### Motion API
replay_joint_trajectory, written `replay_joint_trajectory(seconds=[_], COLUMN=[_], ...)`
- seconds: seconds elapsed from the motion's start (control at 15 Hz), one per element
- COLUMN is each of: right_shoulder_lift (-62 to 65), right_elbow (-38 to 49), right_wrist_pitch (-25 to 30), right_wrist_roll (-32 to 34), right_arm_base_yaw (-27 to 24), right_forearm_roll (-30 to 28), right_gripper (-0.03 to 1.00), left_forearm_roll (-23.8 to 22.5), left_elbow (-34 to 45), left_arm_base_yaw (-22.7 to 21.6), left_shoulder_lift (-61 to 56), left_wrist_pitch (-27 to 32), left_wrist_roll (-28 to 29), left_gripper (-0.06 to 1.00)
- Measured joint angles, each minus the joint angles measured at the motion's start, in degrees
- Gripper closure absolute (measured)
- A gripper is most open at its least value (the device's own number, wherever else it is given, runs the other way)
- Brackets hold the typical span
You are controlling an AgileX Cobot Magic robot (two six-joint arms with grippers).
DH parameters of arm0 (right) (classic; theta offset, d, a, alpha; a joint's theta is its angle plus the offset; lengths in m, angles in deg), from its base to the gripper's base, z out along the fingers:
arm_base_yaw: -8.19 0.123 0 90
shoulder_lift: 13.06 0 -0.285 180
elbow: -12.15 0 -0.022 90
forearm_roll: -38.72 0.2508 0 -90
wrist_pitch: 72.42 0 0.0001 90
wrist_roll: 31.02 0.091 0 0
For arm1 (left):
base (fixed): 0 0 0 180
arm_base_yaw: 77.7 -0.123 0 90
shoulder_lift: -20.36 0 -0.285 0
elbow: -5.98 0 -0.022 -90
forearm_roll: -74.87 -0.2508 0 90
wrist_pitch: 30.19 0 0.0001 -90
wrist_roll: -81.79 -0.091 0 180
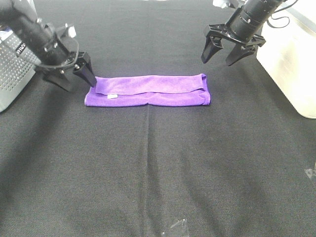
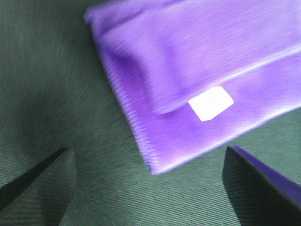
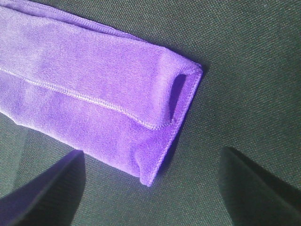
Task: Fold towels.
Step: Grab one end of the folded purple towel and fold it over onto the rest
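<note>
- Exterior high view: a purple towel (image 1: 148, 90) is lying folded into a long narrow strip on a black table (image 1: 148, 173), stretching left to right across the middle.
- One layer is lapping over the other along the strip's length, and its hem is running down the strip.
- A small white tag (image 1: 112, 96) is showing on top, near the towel's left end.
- The left gripper (image 1: 79, 85) is hovering at the towel's left end with its jaws spread wide, gripping nothing. One finger (image 1: 86, 71) is sitting just beside the towel's far left corner; whether it is touching, I cannot tell.
- The right gripper (image 1: 217, 61) is hanging above and behind the towel's right end, jaws also spread apart and gripping nothing, clear of the cloth.
- Left wrist view: the tagged end is lying ahead of the two dark fingers, slightly blurred.
- Right wrist view: the other end is showing its stitched hem and an open loop at the fold.
- A grey perforated basket (image 1: 12, 69) is standing at the left edge, and a white bin (image 1: 291, 59) at the right.
</note>
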Motion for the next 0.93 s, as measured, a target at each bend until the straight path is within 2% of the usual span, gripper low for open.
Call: replay_joint_trajectory(seconds=[0.27,0.4,0.67,0.93], right_shoulder_lift=[0.0,0.0,0.0,0.0], right_elbow=[0.0,0.0,0.0,0.0], right_wrist_pitch=[1.7,2.4,2.5,2.5], right_wrist_roll=[0.0,0.0,0.0,0.7], right_arm_base_yaw=[0.0,0.0,0.0,0.0], right_forearm_roll=[0.0,0.0,-0.1,0.0], right_gripper=[0.22,0.22,0.22,0.22], left_forearm_roll=[4.0,4.4,7.0,12.7], left_elbow=[-4.2,-6.5,-7.2,-7.8], left_arm_base_yaw=[0.0,0.0,0.3,3.6], left_shoulder_lift=[5.0,6.5,7.4,9.5], left_wrist_pitch=[0.3,1.8,2.0,1.8], left_wrist_roll=[-0.7,-0.7,0.4,3.2], left_gripper=[0.15,0.15,0.15,0.19])
